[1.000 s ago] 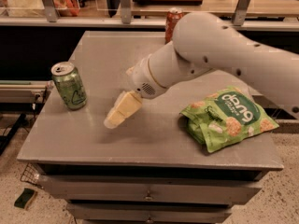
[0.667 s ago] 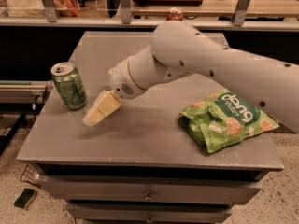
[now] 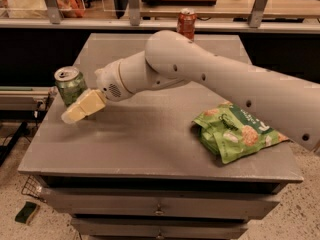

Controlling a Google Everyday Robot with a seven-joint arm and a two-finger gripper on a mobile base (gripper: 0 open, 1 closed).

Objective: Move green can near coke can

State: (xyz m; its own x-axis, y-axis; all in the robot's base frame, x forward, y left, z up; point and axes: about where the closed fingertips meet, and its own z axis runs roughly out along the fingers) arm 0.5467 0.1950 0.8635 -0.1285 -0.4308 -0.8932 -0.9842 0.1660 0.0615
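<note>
Now the gripper (image 3: 82, 107) sits low over the left part of the grey table (image 3: 150, 144), just right of and slightly nearer than the green can (image 3: 69, 85). It shows as one pale, cream-coloured block tilted down to the left. Whether it is open or closed I cannot tell, and I cannot tell whether it touches the can; nothing is visibly in its hold. The green can stands upright near the table's left edge, silver top up.

The white arm (image 3: 215, 79) reaches in from the right and crosses the middle of the table to the gripper. The coke can (image 3: 186, 23) stands upright at the far side, right of centre, well apart from the green can. Its base is hidden behind the arm, so I cannot say whether it is on the table or on the ledge behind.

A green snack bag (image 3: 235, 131) lies flat on the right part of the table, near the front, partly under the arm. Drawers (image 3: 160, 206) run below the tabletop. On the floor at the near left lies a small green sponge (image 3: 26, 212).
</note>
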